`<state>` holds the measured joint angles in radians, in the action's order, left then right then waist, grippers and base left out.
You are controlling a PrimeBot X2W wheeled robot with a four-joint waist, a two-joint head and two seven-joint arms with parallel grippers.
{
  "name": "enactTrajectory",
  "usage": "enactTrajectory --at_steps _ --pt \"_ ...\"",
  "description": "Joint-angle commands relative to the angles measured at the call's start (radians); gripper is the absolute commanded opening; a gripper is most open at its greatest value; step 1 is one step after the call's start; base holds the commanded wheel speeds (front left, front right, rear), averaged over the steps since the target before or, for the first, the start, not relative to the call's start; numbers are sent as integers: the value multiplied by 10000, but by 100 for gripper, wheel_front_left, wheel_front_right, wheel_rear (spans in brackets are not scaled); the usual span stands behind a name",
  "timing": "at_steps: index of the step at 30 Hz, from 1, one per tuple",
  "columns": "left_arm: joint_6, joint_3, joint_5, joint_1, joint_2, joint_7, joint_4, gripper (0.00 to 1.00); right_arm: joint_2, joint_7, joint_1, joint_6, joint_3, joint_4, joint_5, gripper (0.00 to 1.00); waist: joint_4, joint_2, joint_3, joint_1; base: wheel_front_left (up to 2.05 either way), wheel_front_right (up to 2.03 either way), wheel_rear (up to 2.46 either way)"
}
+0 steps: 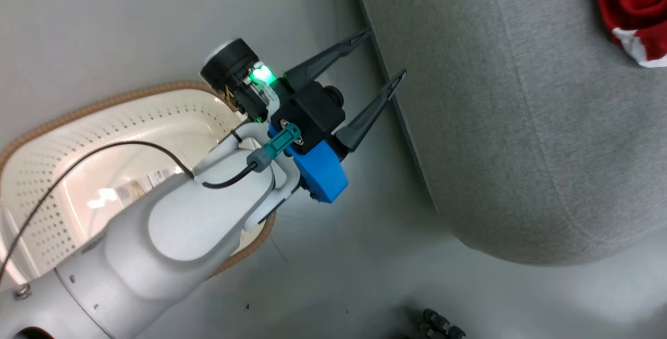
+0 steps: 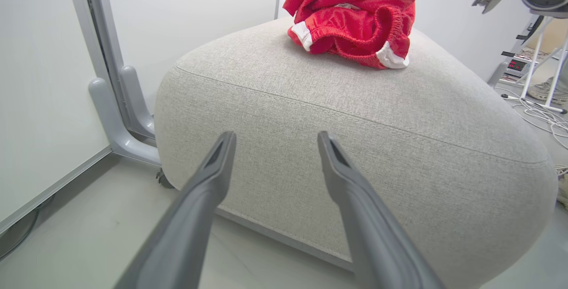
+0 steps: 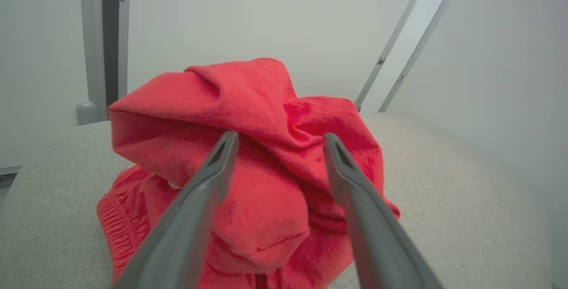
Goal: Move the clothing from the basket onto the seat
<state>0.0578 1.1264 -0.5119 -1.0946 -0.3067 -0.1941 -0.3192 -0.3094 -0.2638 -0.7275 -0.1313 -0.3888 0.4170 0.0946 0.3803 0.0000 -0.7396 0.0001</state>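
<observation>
The red clothing lies bunched on top of the grey seat, at the head view's top right corner. In the left wrist view the clothing rests on the far part of the seat. My left gripper hangs open and empty over the floor, between the cream basket and the seat's edge. My right gripper is open, its fingers pointing level at the clothing pile on the seat. No cloth shows in the visible part of the basket.
A pale floor runs between basket and seat. A grey metal frame foot and white wall panels stand left of the seat. Cables and a stand lie on the floor at the far right. A small dark object sits on the floor.
</observation>
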Motion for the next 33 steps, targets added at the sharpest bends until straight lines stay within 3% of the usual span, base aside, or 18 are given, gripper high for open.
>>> enactTrajectory --at_steps 1,14,18,24,33 --pt "29 -71 -109 231 46 -158 -100 100 31 -10 335 11 83 -208 117 100 -104 0 679 -1 0 0 0" --pt "733 -1826 -654 1784 286 -719 -227 100 262 -10 1697 11 2123 -1619 365 100 -1031 0 3320 -1 0 0 0" --pt "1008 -3290 -284 2914 284 -717 209 100 347 -8 2096 11 3075 -1753 464 100 -1676 0 4085 -1 0 0 0" --pt "1007 -5006 253 4436 468 -714 463 100 503 -8 2557 11 4160 -1779 484 100 -2328 0 4864 -1 0 0 0" --pt "635 -7282 1188 6627 925 -713 724 100 858 -8 3275 11 5114 -1656 676 100 -2937 0 5891 -1 0 0 0"
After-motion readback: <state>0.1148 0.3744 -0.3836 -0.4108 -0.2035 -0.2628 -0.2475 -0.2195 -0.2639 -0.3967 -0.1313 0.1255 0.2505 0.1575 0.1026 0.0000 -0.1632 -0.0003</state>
